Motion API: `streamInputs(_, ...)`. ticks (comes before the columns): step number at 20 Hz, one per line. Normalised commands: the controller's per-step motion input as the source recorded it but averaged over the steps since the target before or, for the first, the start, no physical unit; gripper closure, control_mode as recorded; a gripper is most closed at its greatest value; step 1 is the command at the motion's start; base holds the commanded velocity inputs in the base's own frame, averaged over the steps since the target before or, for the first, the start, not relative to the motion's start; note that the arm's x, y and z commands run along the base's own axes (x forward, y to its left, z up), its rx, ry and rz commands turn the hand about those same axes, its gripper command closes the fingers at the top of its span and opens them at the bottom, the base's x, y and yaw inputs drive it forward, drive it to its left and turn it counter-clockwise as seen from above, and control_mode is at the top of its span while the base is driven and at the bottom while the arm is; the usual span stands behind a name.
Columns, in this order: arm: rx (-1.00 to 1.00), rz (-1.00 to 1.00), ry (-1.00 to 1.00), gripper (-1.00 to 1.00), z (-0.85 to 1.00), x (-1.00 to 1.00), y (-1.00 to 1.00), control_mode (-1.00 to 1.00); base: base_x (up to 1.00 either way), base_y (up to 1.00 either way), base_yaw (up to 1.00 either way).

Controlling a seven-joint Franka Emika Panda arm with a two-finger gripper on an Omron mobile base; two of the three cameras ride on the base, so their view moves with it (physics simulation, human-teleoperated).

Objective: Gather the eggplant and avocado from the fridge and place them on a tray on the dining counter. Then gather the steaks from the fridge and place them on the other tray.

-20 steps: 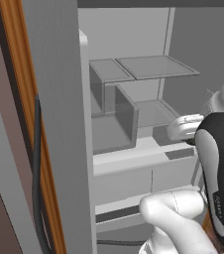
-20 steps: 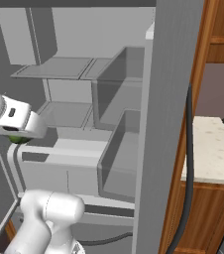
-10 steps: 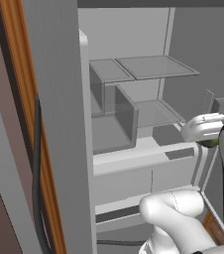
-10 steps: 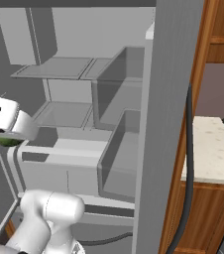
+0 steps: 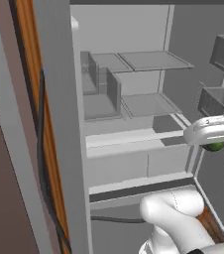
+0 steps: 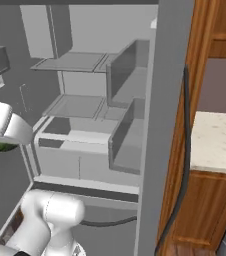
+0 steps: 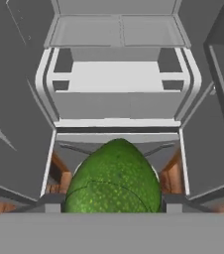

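Note:
My gripper (image 7: 113, 199) is shut on the avocado (image 7: 115, 178), a bumpy green oval that fills the lower middle of the hand view. In the left base view the avocado (image 5: 214, 147) hangs under the white hand at the right edge, in front of the open fridge (image 5: 134, 144). The right base view shows the avocado (image 6: 1, 146) as a green sliver beneath the hand at the far left, outside the fridge (image 6: 75, 145) shelves. The fridge (image 7: 116, 99) interior lies straight ahead in the hand view, its grey shelves bare. The eggplant, steaks, trays and dining counter are out of view.
The open fridge door with its bins (image 5: 222, 74) stands close on the right of the hand. A wooden cabinet panel (image 5: 29, 99) flanks the fridge. A pale stone counter (image 6: 215, 145) on wooden cabinets sits to the fridge's right.
The hand with the avocado has drawn back out from the fridge shelves toward the door side. The whole picture has shifted a little, so the base has moved.

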Motion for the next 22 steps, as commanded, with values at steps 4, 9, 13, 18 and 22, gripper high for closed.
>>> streamInputs(4,0.00,0.00,0.00,1.00,0.00,0.00,0.00,1.00,-0.08,-0.10,0.61)
streamInputs(9,0.00,0.00,0.00,1.00,0.00,0.00,0.00,1.00,-0.03,-0.28,0.77)
streamInputs(13,0.00,0.00,0.00,1.00,0.00,0.00,0.00,1.00,-0.24,-0.31,0.78)
streamInputs(18,0.00,0.00,0.00,1.00,0.00,0.00,0.00,1.00,-0.55,-0.20,0.75)
streamInputs(22,0.00,0.00,0.00,1.00,0.00,0.00,0.00,1.00,-0.77,0.14,0.76)
